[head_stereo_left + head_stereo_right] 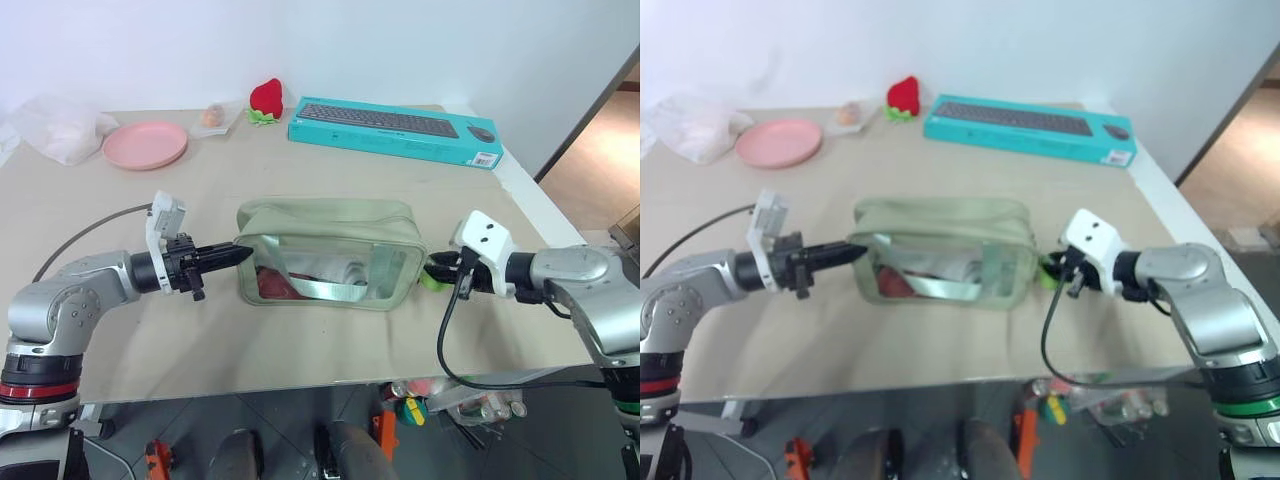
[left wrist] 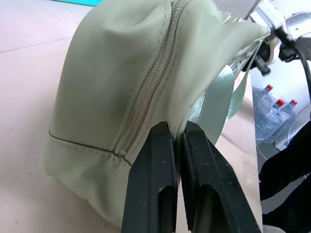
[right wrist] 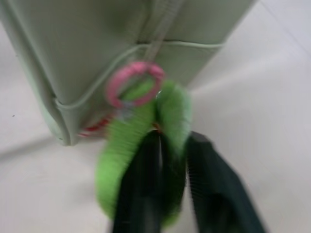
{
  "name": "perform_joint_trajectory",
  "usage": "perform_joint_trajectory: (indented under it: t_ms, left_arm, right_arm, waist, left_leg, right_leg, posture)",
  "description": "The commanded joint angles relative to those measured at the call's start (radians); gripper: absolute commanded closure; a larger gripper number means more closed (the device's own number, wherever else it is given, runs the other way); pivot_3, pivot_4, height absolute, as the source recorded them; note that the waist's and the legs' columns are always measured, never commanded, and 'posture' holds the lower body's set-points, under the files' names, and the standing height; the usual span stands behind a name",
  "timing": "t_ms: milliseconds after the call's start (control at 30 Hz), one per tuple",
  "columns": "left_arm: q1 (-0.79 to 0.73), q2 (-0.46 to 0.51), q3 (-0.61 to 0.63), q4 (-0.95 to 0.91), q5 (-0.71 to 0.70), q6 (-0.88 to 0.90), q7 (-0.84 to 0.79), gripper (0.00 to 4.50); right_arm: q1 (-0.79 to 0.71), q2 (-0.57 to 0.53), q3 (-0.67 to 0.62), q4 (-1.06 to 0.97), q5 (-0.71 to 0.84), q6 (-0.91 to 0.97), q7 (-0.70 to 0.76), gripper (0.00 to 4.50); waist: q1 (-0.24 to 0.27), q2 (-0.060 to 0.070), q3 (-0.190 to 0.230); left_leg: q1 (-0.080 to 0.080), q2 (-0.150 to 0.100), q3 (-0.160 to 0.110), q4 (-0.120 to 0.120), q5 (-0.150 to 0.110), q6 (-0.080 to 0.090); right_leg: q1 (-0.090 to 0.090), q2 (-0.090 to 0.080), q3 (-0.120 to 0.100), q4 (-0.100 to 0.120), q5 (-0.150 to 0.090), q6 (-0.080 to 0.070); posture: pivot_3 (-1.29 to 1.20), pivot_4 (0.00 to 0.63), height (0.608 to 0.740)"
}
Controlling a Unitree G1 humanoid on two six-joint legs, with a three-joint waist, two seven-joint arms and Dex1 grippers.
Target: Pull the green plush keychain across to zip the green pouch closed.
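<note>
The counter (image 1: 330, 350) carries the green pouch (image 1: 330, 235) at its middle. The left end effector (image 1: 238, 256) is closed and pinches the pouch's left end, beside the zipper. At the pouch's right end hangs the green plush keychain (image 3: 141, 145). The right end effector (image 3: 170, 160) has its 2 fingers (image 3: 214, 194) slightly apart with part of the keychain between them.
</note>
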Motion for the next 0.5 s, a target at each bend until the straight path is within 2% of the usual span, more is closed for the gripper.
perform_joint_trajectory:
  t_ms: [33, 133, 167, 200, 233, 267, 300, 500]
  left_arm:
    - [-0.01, 0.025, 0.039, 0.005, -0.002, -0.006, 0.001, 4.13]
    - [-0.017, 0.029, 0.06, 0.015, -0.021, 0.009, 0.007, 3.11]
    - [-0.02, 0.035, 0.07, 0.016, -0.019, 0.001, 0.009, 2.91]
    - [-0.028, 0.041, 0.087, 0.024, -0.012, -0.006, 0.025, 2.44]
    - [-0.035, 0.05, 0.109, 0.027, -0.015, -0.005, 0.035, 2.2]
    - [-0.037, 0.057, 0.131, 0.024, -0.027, -0.001, 0.037, 1.73]
    - [-0.034, 0.064, 0.15, 0.019, -0.028, -0.009, 0.044, 1.44]
    - [0.049, 0.125, 0.222, 0.052, 0.027, -0.059, 0.046, 1.44]
  right_arm:
    - [-0.05, -0.015, -0.106, 0.007, 0.035, 0.023, -0.024, 2.09]
    - [-0.038, -0.029, -0.175, 0.01, 0.08, 0.041, -0.003, 1.06]
    - [-0.03, -0.035, -0.213, 0.008, 0.106, 0.054, 0.009, 0.85]
    - [-0.007, -0.042, -0.266, 0.001, 0.147, 0.065, 0.036, 0.74]
    - [0.015, -0.047, -0.316, 0.0, 0.183, 0.077, 0.058, 0.74]
    - [0.032, -0.05, -0.349, 0.0, 0.204, 0.083, 0.067, 0.74]
    - [0.05, -0.052, -0.38, -0.005, 0.225, 0.089, 0.075, 0.74]
    - [0.178, -0.031, -0.522, -0.088, 0.338, 0.152, 0.071, 0.74]
  waist:
    - [0.0, 0.0, 0.0]
    - [0.0, 0.0, 0.0]
    - [0.001, 0.0, 0.0]
    - [0.001, 0.0, 0.0]
    - [0.005, 0.0, 0.0]
    - [0.006, 0.0, 0.0]
    - [0.006, 0.0, 0.0]
    - [0.006, 0.0, 0.0]
  left_leg:
    - [0.0, 0.0, 0.0, 0.0, 0.0, 0.0]
    - [0.0, 0.0, 0.0, 0.0, 0.0, 0.0]
    - [-0.001, 0.0, 0.0, 0.0, 0.0, 0.0]
    - [-0.001, -0.001, 0.0, 0.0, 0.0, 0.0]
    - [-0.002, -0.001, 0.0, 0.0, 0.0, 0.0]
    - [-0.002, -0.001, 0.0, 0.0, 0.0, 0.0]
    - [-0.002, -0.001, 0.0, 0.0, -0.001, 0.001]
    - [-0.001, 0.0, 0.0, 0.0, -0.001, 0.001]
  right_leg:
    - [0.0, 0.0, 0.0, 0.0, 0.0, 0.0]
    - [0.0, -0.001, 0.0, 0.0, 0.0, 0.0]
    - [0.0, -0.001, 0.0, 0.0, 0.0, 0.0]
    - [0.0, -0.001, 0.0, 0.0, 0.0, 0.0]
    - [-0.001, -0.001, 0.0, 0.0, 0.0, 0.0]
    - [0.0, -0.001, 0.0, -0.001, 0.0, 0.0]
    - [-0.001, -0.001, 0.0, -0.001, 0.0, 0.0]
    - [0.0, -0.002, 0.0, -0.001, 0.0, 0.001]
  posture:
    - [0.0, 0.15, 0.74]
    - [0.0, 0.15, 0.74]
    - [0.0, 0.15, 0.74]
    - [0.0, 0.15, 0.74]
    - [0.0, 0.15, 0.74]
    - [0.0, 0.15, 0.74]
    - [0.0, 0.15, 0.74]
    - [0.0, 0.15, 0.74]
